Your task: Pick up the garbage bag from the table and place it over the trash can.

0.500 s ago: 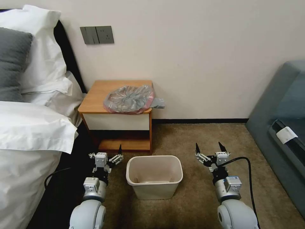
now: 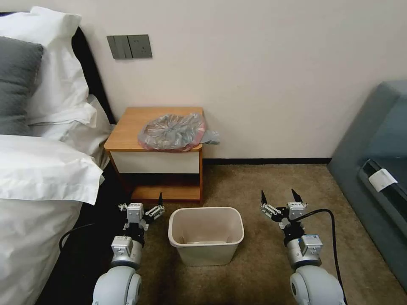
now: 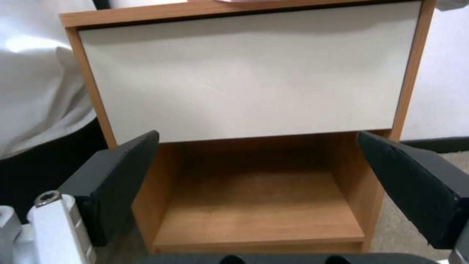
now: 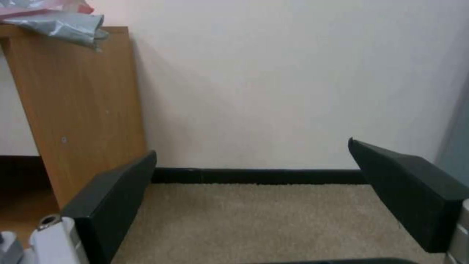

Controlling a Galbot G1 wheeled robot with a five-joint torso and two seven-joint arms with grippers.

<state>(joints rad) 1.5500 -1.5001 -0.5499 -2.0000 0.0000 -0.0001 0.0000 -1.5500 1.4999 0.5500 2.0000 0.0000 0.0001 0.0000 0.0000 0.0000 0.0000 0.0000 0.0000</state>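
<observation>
- The bed (image 2: 38,178) fills the robot's left, its white bedding hanging close beside the table — little room for an arm to come in from that side, I judge.
- The left gripper (image 2: 140,207) hangs low, just left of the trash can and in front of the table's bottom shelf. Its fingers are spread wide with nothing between them; the left wrist view looks between them at the white drawer front and the open shelf below.
- The table (image 2: 127,127) stands against the wall beside the bed. The garbage bag (image 2: 171,132) lies on the right half of its top, crumpled into a flattish round heap, pinkish rim along the near edge. A grey fold spills over the right side, which the right wrist view catches at the table's corner (image 4: 58,24). That overhang looks like the easiest part to pinch, since thin film lying flat on wood gives fingers little to catch.
- The trash can (image 2: 206,235) sits on the carpet in front of the table's right edge, between the two arms, mouth up and unlined — placed so a bag carried down from the table would meet it squarely.
- The right gripper (image 2: 280,199) waits low on the can's right, well apart from the bag. It is likewise released and holding nothing, pointing at bare wall and carpet.
- Neither arm has reached for the bag; the pick-up is not yet begun.
</observation>
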